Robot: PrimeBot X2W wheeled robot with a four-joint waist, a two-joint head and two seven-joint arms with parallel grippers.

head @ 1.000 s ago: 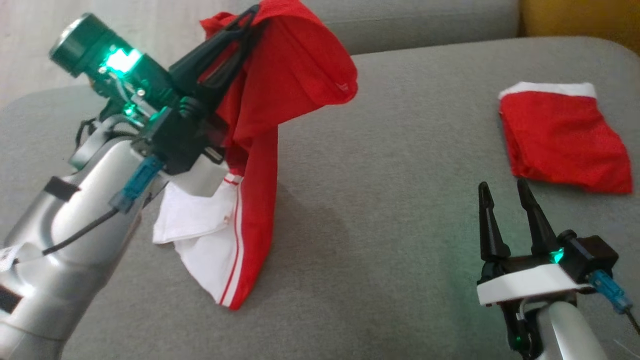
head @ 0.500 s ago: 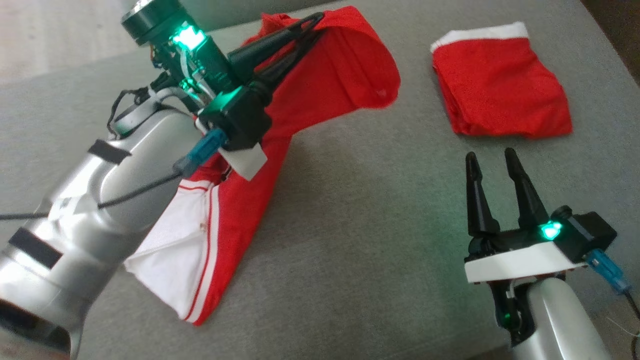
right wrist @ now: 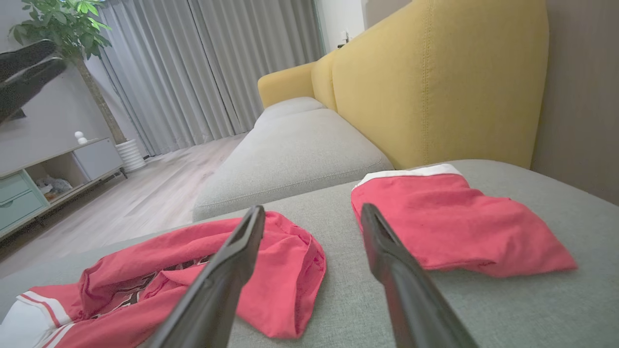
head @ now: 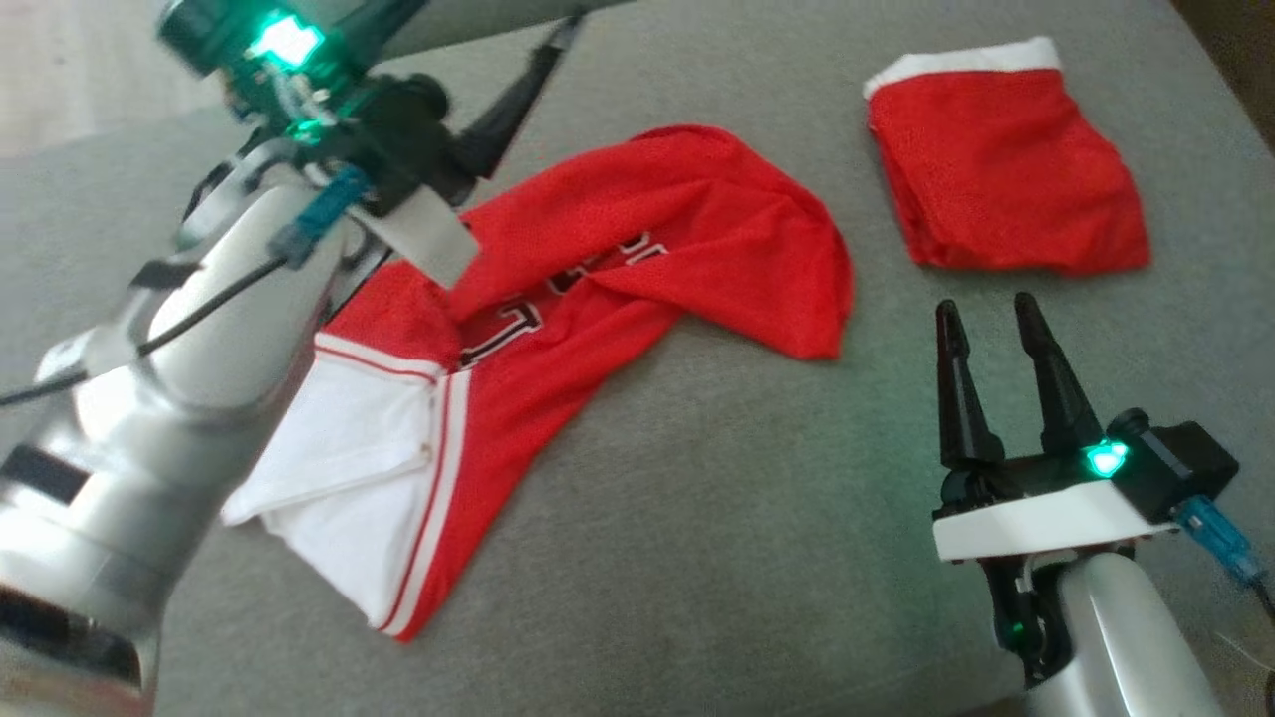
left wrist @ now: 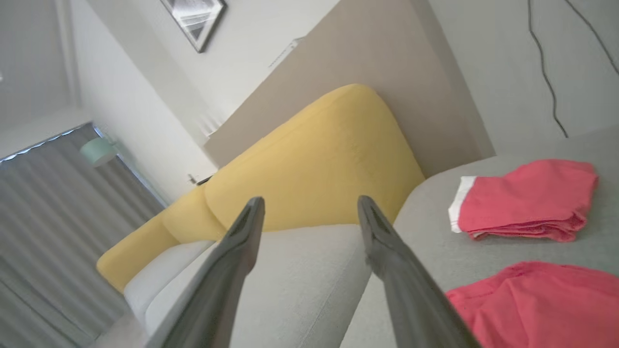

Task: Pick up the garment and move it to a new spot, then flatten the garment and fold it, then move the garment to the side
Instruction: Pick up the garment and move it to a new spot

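Observation:
The garment (head: 637,259) is a red jersey with white trim and dark lettering. It lies crumpled on the grey cushion (head: 747,498), one end bunched at the centre and the white-trimmed end at the lower left. My left gripper (head: 468,50) is open above its upper left part, apart from the cloth. The left wrist view shows its fingers (left wrist: 307,205) spread with nothing between them, and the garment (left wrist: 541,299) at the lower right. My right gripper (head: 986,309) stands open and empty at the lower right, to the right of the garment (right wrist: 193,270).
A second red piece with a white band (head: 1006,179) lies folded at the cushion's far right, just beyond my right gripper. A yellow sofa back (right wrist: 435,72) rises behind the cushion. The cushion's edge drops to a wooden floor (right wrist: 145,193) on the left.
My left gripper opened and let go of the garment, which dropped from hanging onto the cushion. The left arm moved down and left. The right gripper stayed put.

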